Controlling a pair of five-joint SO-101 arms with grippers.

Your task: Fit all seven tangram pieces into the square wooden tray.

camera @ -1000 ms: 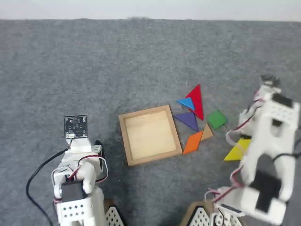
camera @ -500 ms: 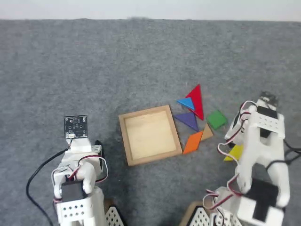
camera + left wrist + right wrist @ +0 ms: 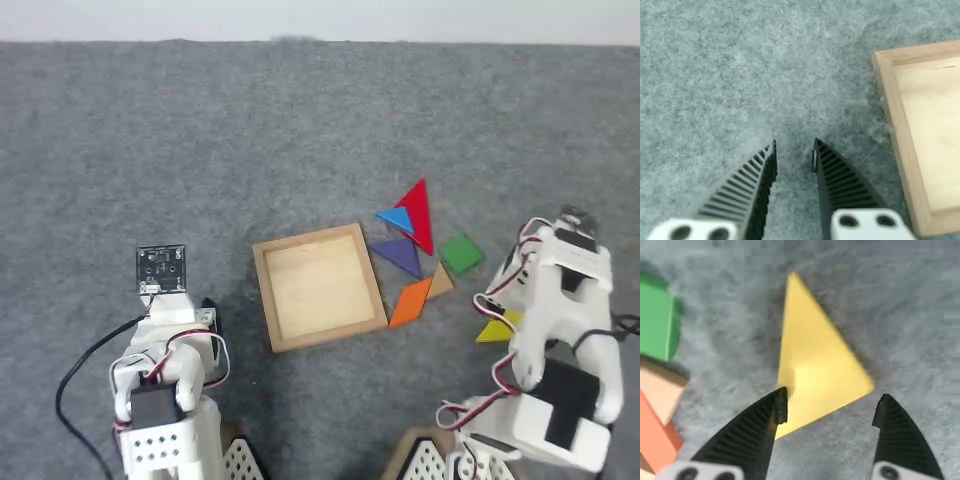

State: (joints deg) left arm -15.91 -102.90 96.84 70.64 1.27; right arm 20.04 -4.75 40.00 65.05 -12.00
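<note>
Two arms share this grey carpeted table, and only one of them has moved in the last second. At the far left the left gripper [image 3: 794, 145] hangs low over bare carpet as before, its pincer released with a narrow gap and nothing in it, just beside the rim of the square wooden tray [image 3: 310, 237]. The tray holds no piece yet. To the right of it lies the cluster: the small blue triangle [image 3: 396, 218] touching the large red triangle [image 3: 420, 212], the purple triangle [image 3: 400, 255] below them, the orange parallelogram [image 3: 410, 302] against the tray's corner with the pale wooden triangle [image 3: 440, 280] beside it, then the green square [image 3: 460, 253]. Farthest right is the large yellow triangle [image 3: 815, 365], apart from the others, and here is the change — the right arm has swung in over it and now covers most of it in the high view. The right gripper [image 3: 833, 400] is released wide, one finger at the triangle's long edge and the other beyond its corner, so the piece sits between them. I judge the first pick is about to begin — all seven pieces are still to place.
</note>
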